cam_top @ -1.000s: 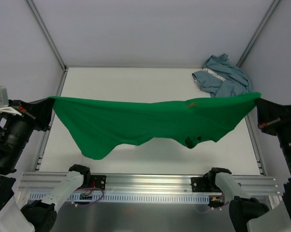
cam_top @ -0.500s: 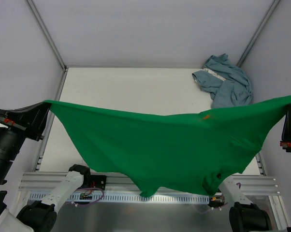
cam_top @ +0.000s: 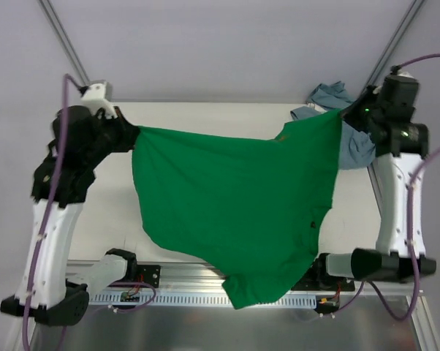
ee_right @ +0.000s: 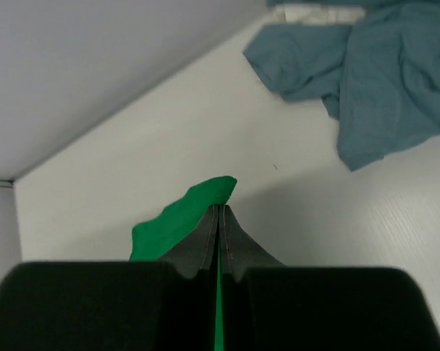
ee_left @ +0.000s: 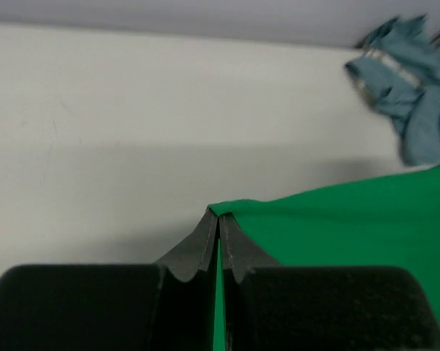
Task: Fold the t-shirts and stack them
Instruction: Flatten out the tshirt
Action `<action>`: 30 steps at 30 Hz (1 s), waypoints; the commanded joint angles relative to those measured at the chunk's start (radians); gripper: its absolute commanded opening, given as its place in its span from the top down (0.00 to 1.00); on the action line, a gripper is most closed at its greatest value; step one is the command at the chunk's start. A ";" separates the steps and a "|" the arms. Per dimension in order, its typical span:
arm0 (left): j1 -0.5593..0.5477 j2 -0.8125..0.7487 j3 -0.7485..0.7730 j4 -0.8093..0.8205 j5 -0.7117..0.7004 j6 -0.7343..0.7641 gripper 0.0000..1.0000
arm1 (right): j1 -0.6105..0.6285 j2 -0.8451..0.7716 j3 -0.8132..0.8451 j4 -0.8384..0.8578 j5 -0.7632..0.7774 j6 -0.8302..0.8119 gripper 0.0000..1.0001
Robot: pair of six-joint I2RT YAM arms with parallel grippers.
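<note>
The bright green t-shirt (cam_top: 238,205) hangs stretched in the air between both arms, its lower end drooping over the near rail. My left gripper (cam_top: 135,131) is shut on its left corner; green cloth (ee_left: 337,219) runs off to the right of the pinched tips (ee_left: 219,216). My right gripper (cam_top: 344,110) is shut on the right corner, and a green flap (ee_right: 180,216) sticks out past its tips (ee_right: 218,209). The blue-grey t-shirt (cam_top: 351,142) lies crumpled at the table's far right corner, partly hidden behind the right arm, and shows in both wrist views (ee_left: 414,95) (ee_right: 359,80).
The white table (cam_top: 205,117) is ringed by pale walls with metal frame posts (cam_top: 63,40) at the back corners. An aluminium rail (cam_top: 176,281) with both arm bases runs along the near edge.
Both arms have swung down and away from the near edge toward the back of the table, carrying the green shirt. Its held edge now spans the far side, and the cloth hangs narrower and longer.
</note>
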 commanded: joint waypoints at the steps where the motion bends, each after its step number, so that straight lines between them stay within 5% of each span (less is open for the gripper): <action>1: 0.006 0.102 -0.142 0.165 -0.043 0.012 1.00 | 0.003 0.108 -0.085 0.133 -0.034 0.011 0.99; 15: 0.046 0.585 -0.155 0.573 -0.191 0.053 0.95 | 0.023 0.590 0.088 0.357 0.009 0.005 0.99; 16: 0.048 0.596 -0.166 0.623 -0.210 0.061 0.76 | 0.029 0.597 0.094 0.374 0.009 -0.003 0.86; 17: 0.046 0.595 -0.175 0.645 -0.225 0.069 0.33 | 0.046 0.597 0.098 0.372 0.024 -0.015 0.34; 18: 0.046 0.587 -0.189 0.662 -0.242 0.068 0.29 | 0.049 0.560 0.069 0.368 0.054 -0.038 0.11; 19: 0.046 0.554 -0.225 0.692 -0.289 0.069 0.26 | 0.059 0.525 0.024 0.412 0.112 -0.055 0.01; 20: 0.046 0.528 -0.247 0.711 -0.312 0.074 0.24 | 0.083 0.479 -0.031 0.438 0.142 -0.066 0.00; 21: 0.046 0.495 -0.278 0.743 -0.331 0.078 0.02 | 0.088 0.378 -0.157 0.517 0.154 -0.081 0.00; 25: 0.045 0.321 -0.365 0.773 -0.268 0.068 0.01 | 0.092 0.162 -0.351 0.518 0.161 -0.073 0.00; 30: 0.043 0.288 -0.327 0.436 -0.054 -0.130 0.01 | 0.141 0.020 -0.476 0.348 0.056 -0.027 0.00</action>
